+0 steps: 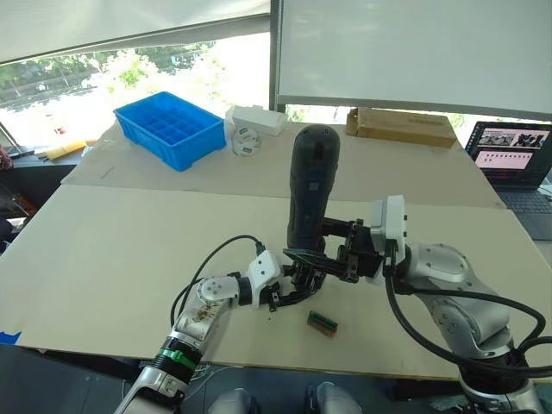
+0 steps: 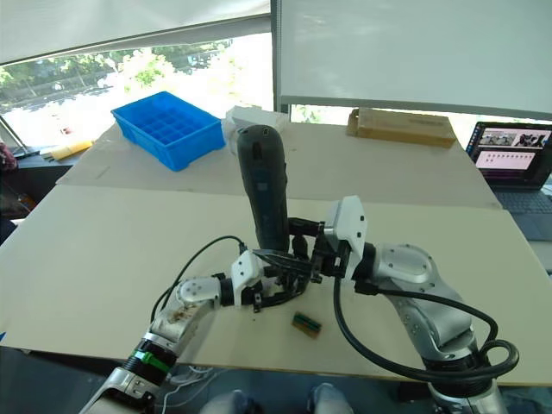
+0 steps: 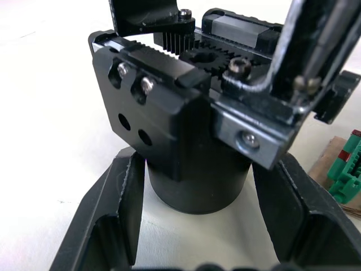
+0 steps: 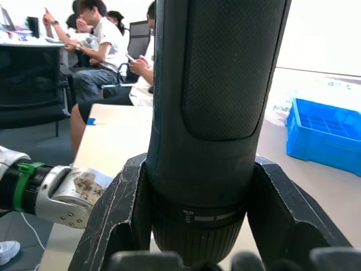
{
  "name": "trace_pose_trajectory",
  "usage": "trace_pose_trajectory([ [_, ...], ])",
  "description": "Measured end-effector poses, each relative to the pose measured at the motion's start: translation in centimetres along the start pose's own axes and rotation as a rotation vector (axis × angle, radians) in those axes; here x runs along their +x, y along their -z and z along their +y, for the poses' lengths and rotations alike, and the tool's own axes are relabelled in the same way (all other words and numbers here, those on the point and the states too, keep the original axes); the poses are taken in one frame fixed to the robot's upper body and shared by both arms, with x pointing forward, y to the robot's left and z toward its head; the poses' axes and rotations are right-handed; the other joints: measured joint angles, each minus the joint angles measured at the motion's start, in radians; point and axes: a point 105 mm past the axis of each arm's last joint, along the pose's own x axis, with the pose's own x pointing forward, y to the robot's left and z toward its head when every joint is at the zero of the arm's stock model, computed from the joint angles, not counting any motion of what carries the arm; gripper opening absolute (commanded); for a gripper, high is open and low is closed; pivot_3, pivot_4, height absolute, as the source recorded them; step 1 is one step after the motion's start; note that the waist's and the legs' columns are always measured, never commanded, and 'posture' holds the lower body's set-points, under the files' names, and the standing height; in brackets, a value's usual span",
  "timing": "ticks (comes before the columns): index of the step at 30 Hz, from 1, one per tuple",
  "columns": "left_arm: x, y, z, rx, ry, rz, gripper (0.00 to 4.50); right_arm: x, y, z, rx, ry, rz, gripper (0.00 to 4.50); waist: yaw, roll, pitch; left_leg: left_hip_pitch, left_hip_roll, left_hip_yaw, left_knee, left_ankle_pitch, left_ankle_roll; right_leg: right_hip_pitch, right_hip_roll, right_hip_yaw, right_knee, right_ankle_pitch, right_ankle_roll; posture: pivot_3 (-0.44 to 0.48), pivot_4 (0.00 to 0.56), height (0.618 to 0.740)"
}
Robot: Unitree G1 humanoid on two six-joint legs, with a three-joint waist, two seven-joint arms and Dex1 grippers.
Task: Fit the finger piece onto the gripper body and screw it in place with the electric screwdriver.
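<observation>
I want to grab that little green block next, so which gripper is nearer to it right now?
Left, and clearly so. The left gripper, shut on the gripper body, sits just beside the green block. The right gripper holds the electric screwdriver upright, higher above the table.

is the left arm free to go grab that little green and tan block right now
Probably not: the left gripper is shut around the gripper body, so its fingers are occupied. The green-and-tan block lies close by on the table, unobstructed.

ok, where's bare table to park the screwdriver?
Free: the near sheet on the robot's left, below the blue bin. Crowded: centre, where the left gripper, gripper body, electric screwdriver and green-and-tan block bunch.
</observation>
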Motion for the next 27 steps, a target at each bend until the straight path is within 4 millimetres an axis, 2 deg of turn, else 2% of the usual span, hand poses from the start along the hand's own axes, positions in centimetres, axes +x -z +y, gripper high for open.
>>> trace_pose_trajectory([
  [12, 0.1, 0.2, -0.1, -0.008, 0.003, 0.009, 2.30, 0.3, 0.4, 0.2, -0.004, 0.005, 0.024, 1.94, 0.001, 0.001, -0.007, 0.006, 0.000, -0.002, -0.007, 0.000, 0.000, 0.008, 0.000, -0.002, -0.010, 0.000, 0.000, 0.000, 0.150, 0.740],
  [21, 0.2, 0.2, -0.2, -0.013, 0.006, 0.012, 2.30, 0.1, -0.1, 0.0, -0.034, -0.004, 0.034, 1.94, 0.001, 0.001, -0.007, 0.010, 0.000, -0.003, -0.008, -0.002, 0.001, 0.011, -0.001, -0.002, -0.011, 0.000, 0.000, 0.000, 0.150, 0.740],
  [25, 0.2, 0.1, -0.2, -0.010, 0.007, 0.010, 2.30, -0.2, -1.1, -0.6, 0.012, -0.006, -0.039, 1.94, 0.001, 0.002, -0.005, 0.006, 0.000, -0.003, -0.008, -0.002, 0.001, 0.008, -0.001, -0.003, -0.011, 0.000, 0.000, 0.000, 0.150, 0.740],
  [27, 0.2, -0.1, -0.1, -0.001, 0.009, 0.009, 2.30, -0.5, -2.7, -0.9, 0.001, -0.033, -0.091, 1.94, 0.001, 0.003, -0.004, -0.002, 0.000, -0.003, -0.007, -0.001, 0.000, 0.000, -0.001, -0.003, -0.010, 0.002, 0.000, 0.000, 0.150, 0.740],
])
